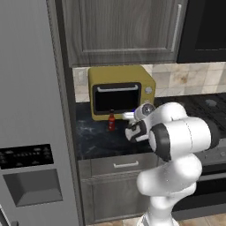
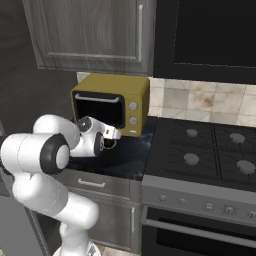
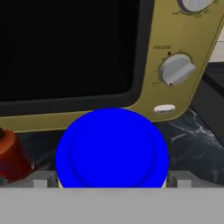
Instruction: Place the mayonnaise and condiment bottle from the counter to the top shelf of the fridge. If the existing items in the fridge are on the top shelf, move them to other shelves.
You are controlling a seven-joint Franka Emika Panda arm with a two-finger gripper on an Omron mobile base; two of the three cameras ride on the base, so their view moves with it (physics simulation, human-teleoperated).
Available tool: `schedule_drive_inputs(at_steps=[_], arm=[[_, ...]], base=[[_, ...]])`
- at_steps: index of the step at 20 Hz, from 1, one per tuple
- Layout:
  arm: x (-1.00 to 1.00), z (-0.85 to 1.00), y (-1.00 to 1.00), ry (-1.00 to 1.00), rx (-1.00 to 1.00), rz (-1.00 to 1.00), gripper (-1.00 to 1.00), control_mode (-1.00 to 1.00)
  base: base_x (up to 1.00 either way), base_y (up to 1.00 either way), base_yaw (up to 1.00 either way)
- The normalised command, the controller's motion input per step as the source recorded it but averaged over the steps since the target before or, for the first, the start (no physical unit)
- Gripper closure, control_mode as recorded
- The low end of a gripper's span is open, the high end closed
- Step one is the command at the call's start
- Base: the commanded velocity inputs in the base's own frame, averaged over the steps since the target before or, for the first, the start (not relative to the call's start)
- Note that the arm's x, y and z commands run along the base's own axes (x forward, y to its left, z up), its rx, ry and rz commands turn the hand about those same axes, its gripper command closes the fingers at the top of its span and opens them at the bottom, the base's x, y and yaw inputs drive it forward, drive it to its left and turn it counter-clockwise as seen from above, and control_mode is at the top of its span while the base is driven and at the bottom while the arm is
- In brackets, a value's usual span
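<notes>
Blue lid of the mayonnaise (image 3: 112, 148) sits dead centre in the hand view, between the two fingertips (image 3: 40, 182), which sit snug against either side of it. Judging by that, the task is at its start: the jar is gripped, and the bottle (image 1: 111, 120) stands on the counter (image 1: 95, 139) in front of the yellow oven (image 1: 121, 90), near the counter's back edge. The fridge (image 1: 31, 132) door is shut, so no shelf can be checked. The rest remains: open, place, repeat. The jar stands upright, lid facing the camera, its long axis vertical; the bottle is upright too, cap up.
</notes>
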Motion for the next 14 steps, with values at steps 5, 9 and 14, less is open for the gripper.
schedule_drive_inputs(at_steps=[5, 9, 14], arm=[[-1.00, 1.00, 0.00, 0.00, 0.00, -0.04, 1.00, -1.00], [-1.00, 1.00, 0.07, 0.01, 0.00, -0.04, 1.00, -1.00], [-1.00, 1.00, 0.05, 0.07, 0.00, -0.02, 1.00, -1.00]], base=[[0.00, 0.00, 0.00], [0.00, 0.00, 0.00], [0.00, 0.00, 0.00]])
